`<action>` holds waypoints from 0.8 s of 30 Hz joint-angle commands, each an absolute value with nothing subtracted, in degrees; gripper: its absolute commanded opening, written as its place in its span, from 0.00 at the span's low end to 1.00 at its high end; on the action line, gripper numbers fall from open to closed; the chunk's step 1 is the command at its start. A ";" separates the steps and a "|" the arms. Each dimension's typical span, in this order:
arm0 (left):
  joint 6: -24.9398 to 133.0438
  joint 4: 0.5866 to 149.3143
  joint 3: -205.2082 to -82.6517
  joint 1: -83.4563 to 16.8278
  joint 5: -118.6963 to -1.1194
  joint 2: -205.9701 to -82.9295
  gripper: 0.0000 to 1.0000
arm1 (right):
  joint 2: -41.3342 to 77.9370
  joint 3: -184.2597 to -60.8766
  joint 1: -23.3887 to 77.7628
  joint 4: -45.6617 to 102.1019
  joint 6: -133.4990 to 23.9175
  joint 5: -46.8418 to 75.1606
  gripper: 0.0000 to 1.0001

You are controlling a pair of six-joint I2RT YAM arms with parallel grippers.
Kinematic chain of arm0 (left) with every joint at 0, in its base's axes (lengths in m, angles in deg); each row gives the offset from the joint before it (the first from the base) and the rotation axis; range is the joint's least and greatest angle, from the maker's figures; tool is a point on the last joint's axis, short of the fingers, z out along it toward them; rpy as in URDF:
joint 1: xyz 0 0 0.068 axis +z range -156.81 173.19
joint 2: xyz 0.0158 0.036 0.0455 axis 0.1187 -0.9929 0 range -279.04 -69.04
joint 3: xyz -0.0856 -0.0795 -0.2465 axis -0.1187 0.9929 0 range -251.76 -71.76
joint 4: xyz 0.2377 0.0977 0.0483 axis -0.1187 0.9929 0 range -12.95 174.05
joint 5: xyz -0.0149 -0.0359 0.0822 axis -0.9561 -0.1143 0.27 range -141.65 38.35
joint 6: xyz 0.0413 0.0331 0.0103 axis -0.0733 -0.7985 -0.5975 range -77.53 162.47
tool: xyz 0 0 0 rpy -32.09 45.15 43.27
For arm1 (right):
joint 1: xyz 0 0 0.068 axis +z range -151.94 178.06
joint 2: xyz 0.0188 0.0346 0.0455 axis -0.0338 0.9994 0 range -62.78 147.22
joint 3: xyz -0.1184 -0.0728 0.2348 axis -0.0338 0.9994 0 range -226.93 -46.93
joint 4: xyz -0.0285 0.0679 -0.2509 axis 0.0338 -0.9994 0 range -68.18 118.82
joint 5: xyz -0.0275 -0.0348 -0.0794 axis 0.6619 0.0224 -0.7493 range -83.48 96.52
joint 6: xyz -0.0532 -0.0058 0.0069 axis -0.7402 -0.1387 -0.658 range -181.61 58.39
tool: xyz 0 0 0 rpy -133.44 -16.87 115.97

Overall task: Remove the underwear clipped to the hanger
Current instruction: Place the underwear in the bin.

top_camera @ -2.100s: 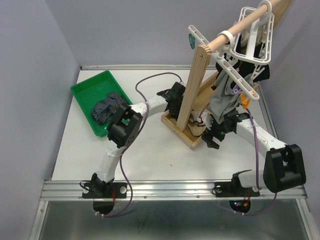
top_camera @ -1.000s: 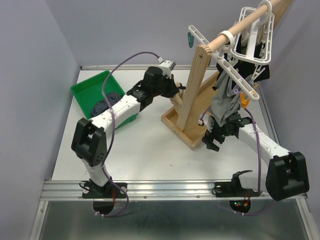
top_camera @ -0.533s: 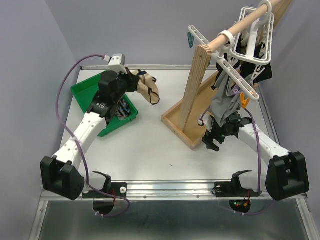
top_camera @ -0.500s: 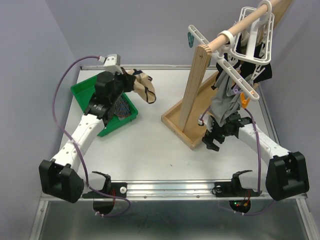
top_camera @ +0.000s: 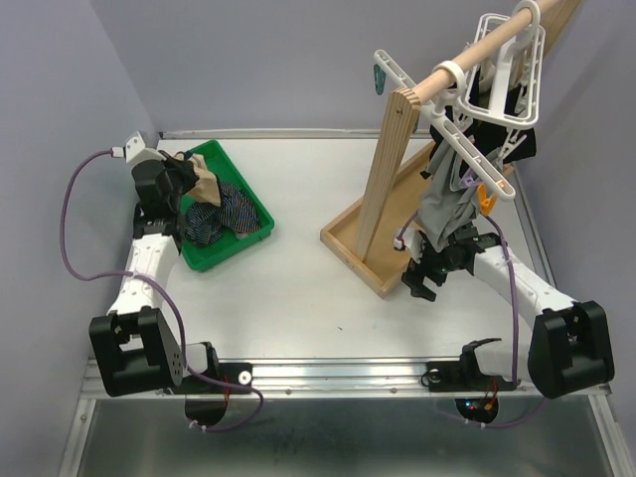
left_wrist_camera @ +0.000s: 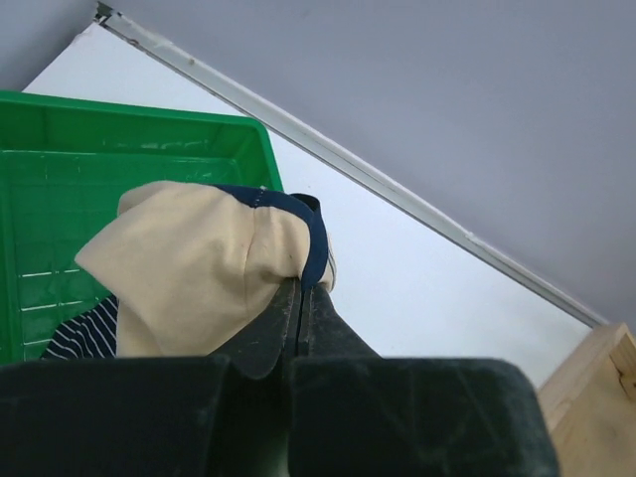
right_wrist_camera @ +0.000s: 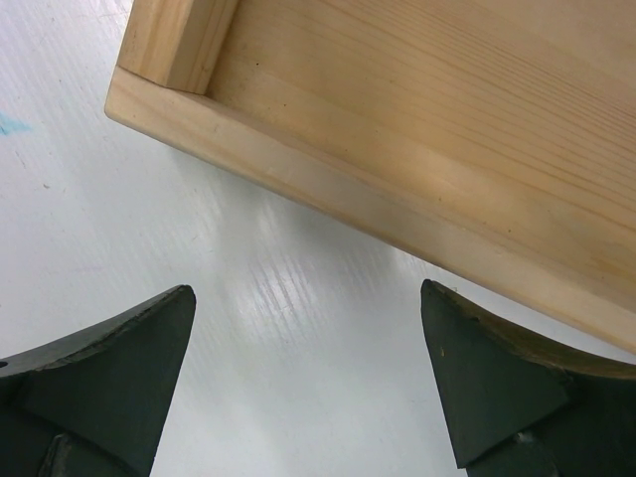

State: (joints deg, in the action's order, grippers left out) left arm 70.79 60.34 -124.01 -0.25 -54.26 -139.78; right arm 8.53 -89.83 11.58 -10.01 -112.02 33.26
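Left fingers (left_wrist_camera: 298, 310): pressed together on a fold of the tan underwear (left_wrist_camera: 189, 268), right by its navy waistband; I see no gap between them.
Tan underwear: hangs from that pinch over the far corner of the green tray (top_camera: 250, 191), clear of the hanger (top_camera: 479, 167).
Why held there: I judge that I have it above the tray so that letting go drops it inside and not on the worktop (top_camera: 318, 298).
Tray contents: a striped underwear (top_camera: 214, 221) lies bunched inside, just beneath and beside the tan piece.
Right fingers (top_camera: 422, 273): wide apart and empty, low over the worktop at the near edge of the wooden stand (right_wrist_camera: 397, 149).
Why parked there: it sits right below the grey underwear (top_camera: 442, 199), so I read it as waiting to reach up for the next piece.
Grey underwear: clipped to the hanger and hanging straight down; a black piece (top_camera: 524, 141) shows behind it near the rail (top_camera: 487, 45).
Step in hand: dropping off the tan piece.
Left to do: the grey and black pieces are not yet unclipped.
Watch for: soft cloth may cling to the fingers on release, or drape over the tray rim.
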 commanded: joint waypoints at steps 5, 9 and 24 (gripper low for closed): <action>74.99 50.25 -125.20 2.50 -54.46 -146.73 0.00 | 8.50 -88.77 11.77 -8.54 -112.49 32.97 1.00; 75.61 49.90 -125.55 2.85 -55.25 -149.98 0.00 | 8.24 -88.42 11.77 -8.54 -112.76 32.71 1.00; 75.00 52.43 -125.98 2.85 -54.28 -150.43 0.67 | 8.24 -88.07 11.77 -8.54 -113.46 32.18 1.00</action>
